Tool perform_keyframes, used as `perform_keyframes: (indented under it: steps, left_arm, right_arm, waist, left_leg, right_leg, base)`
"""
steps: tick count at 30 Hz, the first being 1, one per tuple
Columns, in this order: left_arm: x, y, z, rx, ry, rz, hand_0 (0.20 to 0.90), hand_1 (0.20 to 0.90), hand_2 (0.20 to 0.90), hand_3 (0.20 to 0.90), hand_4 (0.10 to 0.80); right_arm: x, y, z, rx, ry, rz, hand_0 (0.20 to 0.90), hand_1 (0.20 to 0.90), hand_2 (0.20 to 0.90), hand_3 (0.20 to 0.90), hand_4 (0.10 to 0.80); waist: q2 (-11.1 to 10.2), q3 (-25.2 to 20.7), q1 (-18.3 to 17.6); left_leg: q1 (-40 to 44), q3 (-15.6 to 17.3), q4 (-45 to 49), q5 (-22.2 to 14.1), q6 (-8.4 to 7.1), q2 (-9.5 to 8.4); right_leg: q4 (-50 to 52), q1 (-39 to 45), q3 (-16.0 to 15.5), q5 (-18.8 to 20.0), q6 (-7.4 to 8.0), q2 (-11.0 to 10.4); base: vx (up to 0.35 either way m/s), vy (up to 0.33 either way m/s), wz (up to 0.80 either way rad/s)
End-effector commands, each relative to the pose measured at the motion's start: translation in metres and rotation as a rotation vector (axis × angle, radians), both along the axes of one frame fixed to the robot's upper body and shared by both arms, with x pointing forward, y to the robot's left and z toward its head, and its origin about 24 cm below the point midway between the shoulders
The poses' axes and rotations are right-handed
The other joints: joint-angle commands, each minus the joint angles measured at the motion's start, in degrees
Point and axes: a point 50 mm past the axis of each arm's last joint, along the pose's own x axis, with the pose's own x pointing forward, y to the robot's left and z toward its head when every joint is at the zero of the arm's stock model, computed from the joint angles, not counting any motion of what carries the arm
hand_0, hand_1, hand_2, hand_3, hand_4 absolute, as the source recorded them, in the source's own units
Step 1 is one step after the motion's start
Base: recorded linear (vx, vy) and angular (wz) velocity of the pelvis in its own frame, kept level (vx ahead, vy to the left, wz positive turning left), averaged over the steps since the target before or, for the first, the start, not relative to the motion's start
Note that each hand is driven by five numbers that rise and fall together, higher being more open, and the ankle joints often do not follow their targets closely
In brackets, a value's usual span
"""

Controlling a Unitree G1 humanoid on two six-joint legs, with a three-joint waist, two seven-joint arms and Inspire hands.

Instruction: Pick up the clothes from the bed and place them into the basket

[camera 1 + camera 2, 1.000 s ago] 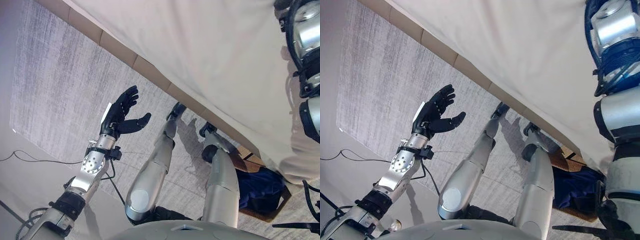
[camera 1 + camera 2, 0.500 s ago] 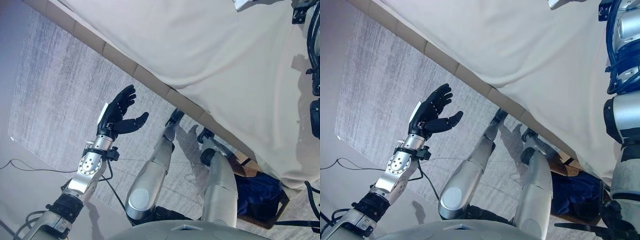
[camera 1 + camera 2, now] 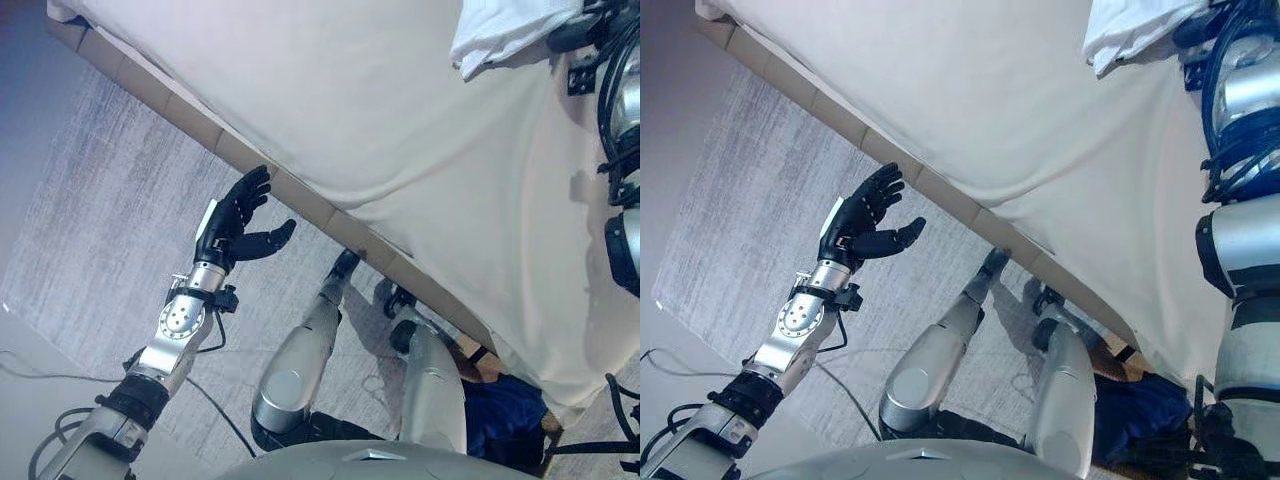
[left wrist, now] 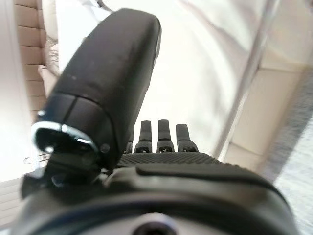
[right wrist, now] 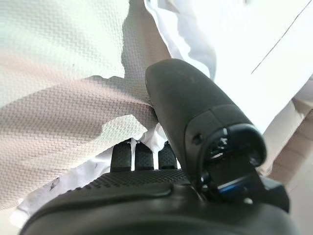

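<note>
A crumpled white garment (image 3: 505,35) lies on the bed's white sheet (image 3: 380,110) at the far right. My right hand (image 3: 572,32) reaches it along the right edge. In the right wrist view the hand (image 5: 146,188) has curled fingers (image 5: 142,156) whose tips meet the white cloth (image 5: 181,34), with the thumb standing out above. My left hand (image 3: 235,218) is open and empty, raised over the carpet beside the bed's edge. A brown basket (image 3: 482,357) stands on the floor under the bed's corner, with a dark blue garment (image 3: 505,412) in it.
The bed's tan frame (image 3: 230,150) runs diagonally across the view. Grey carpet (image 3: 90,210) covers the floor on the left, with a paler bare floor (image 3: 30,370) beyond its edge.
The camera has tilted up along the bed, so the white garment has come into view at the upper right by my right hand. My left hand stays raised and open.
</note>
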Motion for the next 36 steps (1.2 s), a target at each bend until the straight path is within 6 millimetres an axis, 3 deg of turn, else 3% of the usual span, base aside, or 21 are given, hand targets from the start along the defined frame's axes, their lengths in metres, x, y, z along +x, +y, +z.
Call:
perform_keyframes:
  steps: [1, 9, 15, 16, 17, 18, 27, 30, 36]
  left_arm:
    - [-0.002, 0.001, 0.016, -0.048, -0.094, -0.013, 0.900, 0.900, 0.900, 0.900, 0.800]
    - [0.002, 0.001, 0.005, -0.002, -0.046, -0.003, 0.900, 0.900, 0.900, 0.900, 0.800]
    - [0.005, 0.003, 0.004, 0.011, -0.041, 0.006, 0.900, 0.900, 0.900, 0.900, 0.800]
    - [0.005, 0.003, 0.004, 0.011, -0.042, 0.009, 0.900, 0.900, 0.900, 0.900, 0.800]
    - [0.005, 0.002, 0.004, 0.013, -0.043, 0.011, 0.900, 0.900, 0.900, 0.900, 0.800]
    - [0.006, 0.002, 0.005, 0.014, -0.044, 0.012, 0.900, 0.900, 0.900, 0.900, 0.800]
    - [0.007, 0.002, 0.006, 0.023, -0.055, 0.019, 0.900, 0.900, 0.900, 0.900, 0.800]
    - [0.006, 0.003, 0.007, 0.022, -0.053, 0.022, 0.900, 0.900, 0.900, 0.900, 0.800]
    - [0.002, -0.001, 0.001, 0.008, -0.045, 0.011, 0.900, 0.900, 0.900, 0.900, 0.800]
  right_arm:
    - [0.000, 0.014, 0.018, -0.038, -0.008, 0.216, 0.300, 0.300, 0.300, 0.200, 0.100]
    - [0.003, 0.005, -0.045, 0.155, 0.142, 0.380, 0.300, 0.300, 0.300, 0.200, 0.100]
    - [0.002, 0.006, -0.076, 0.202, 0.194, 0.419, 0.307, 0.307, 0.307, 0.208, 0.108]
    - [0.002, 0.006, -0.079, 0.213, 0.196, 0.420, 0.533, 0.533, 0.533, 0.472, 0.372]
    - [0.002, 0.007, -0.083, 0.224, 0.209, 0.424, 0.848, 0.848, 0.848, 0.840, 0.740]
    - [0.002, 0.007, -0.085, 0.227, 0.214, 0.426, 0.900, 0.900, 0.900, 0.900, 0.800]
    - [0.003, 0.009, -0.081, 0.222, 0.171, 0.432, 0.900, 0.900, 0.900, 0.900, 0.800]
    - [0.004, 0.012, -0.066, 0.211, 0.077, 0.428, 0.900, 0.900, 0.900, 0.900, 0.800]
    - [0.002, 0.030, -0.018, 0.065, -0.254, 0.394, 0.900, 0.900, 0.900, 0.900, 0.800]
  waist:
    - [-1.2, -3.1, -1.9]
    - [-2.9, -5.2, -2.3]
    - [-3.7, -5.5, -2.8]
    - [-3.7, -5.4, -2.9]
    - [-3.8, -5.3, -3.0]
    - [-3.9, -5.2, -3.0]
    - [-4.1, -4.4, -3.1]
    - [-4.1, -4.3, -3.1]
    - [-3.2, -4.5, -3.3]
  left_leg:
    - [0.3, 4.5, -2.1, -0.8, 4.15, 2.31]
    - [4.2, 3.8, -3.6, -1.2, 3.99, 2.71]
    - [5.1, 3.9, -3.8, -1.5, 4.17, 2.57]
    - [5.2, 3.9, -3.7, -1.6, 4.20, 2.55]
    - [5.2, 3.9, -3.6, -1.6, 4.23, 2.54]
    - [5.3, 3.8, -3.6, -1.7, 4.23, 2.53]
    - [5.9, 3.3, -4.5, -1.4, 4.62, 2.39]
    - [6.0, 3.3, -4.6, -1.4, 4.70, 2.35]
    - [6.3, 2.9, -5.3, -1.3, 4.78, 2.16]
  right_leg:
    - [1.2, 5.0, 0.5, -3.3, 0.59, 0.2]
    - [-3.3, 10.6, -0.2, -2.2, 0.68, 0.7]
    - [-4.9, 11.9, 0.1, -1.6, 0.71, 0.9]
    - [-5.0, 12.0, 0.1, -1.5, 0.72, 1.0]
    - [-5.0, 12.2, 0.2, -1.5, 0.72, 1.0]
    - [-5.1, 12.2, 0.2, -1.4, 0.72, 1.0]
    - [-5.2, 12.3, 0.6, -1.1, 0.92, 1.1]
    - [-5.1, 12.3, 0.6, -1.1, 0.93, 1.0]
    - [-4.7, 12.1, 0.8, -1.3, 1.08, 0.9]
  base:
    - [0.000, 0.000, 0.00]
    - [0.002, -0.029, 0.06]
    - [-0.018, 0.000, 0.07]
    - [-0.018, 0.004, -0.12]
    - [-0.010, -0.001, -0.29]
    - [-0.009, -0.006, -0.11]
    - [-0.004, 0.001, -0.03]
    - [0.037, 0.006, 0.06]
    - [0.038, 0.021, -0.05]
